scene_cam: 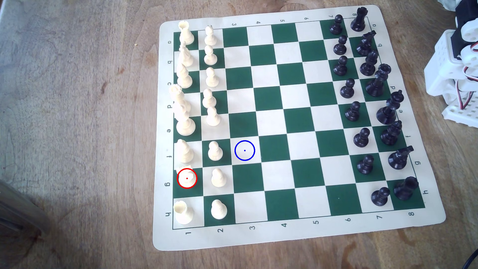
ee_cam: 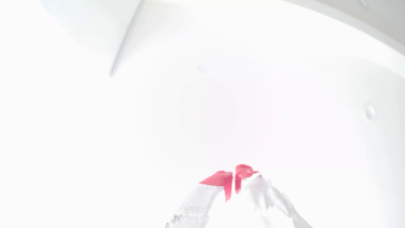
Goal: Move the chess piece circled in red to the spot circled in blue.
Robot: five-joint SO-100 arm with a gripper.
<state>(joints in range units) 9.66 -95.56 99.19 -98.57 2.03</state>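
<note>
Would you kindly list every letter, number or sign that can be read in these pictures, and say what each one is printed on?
"1 2 3 4 5 6 7 8": lower border of the chess mat, reading along from the exterior view's left.
"3 4 5 6 7 8": upper border, turned; the rest is hidden by pieces.
"a b c d e f g h": the exterior view's left border, downwards.
"a b d e f g h": right border; "c" is hidden.
Wrist view: nothing readable.

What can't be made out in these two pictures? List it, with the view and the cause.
- Wrist view: overexposure washes out everything beyond the red-tipped gripper; its tips look nearly together, with nothing visible between them.
- Exterior view: the white robot arm is cut off by the right edge.
- Exterior view: the red ring covers the cream-white plastic knight, and glare blurs its head.
- Exterior view: the cream back-row pieces overlap and blur together.
</note>
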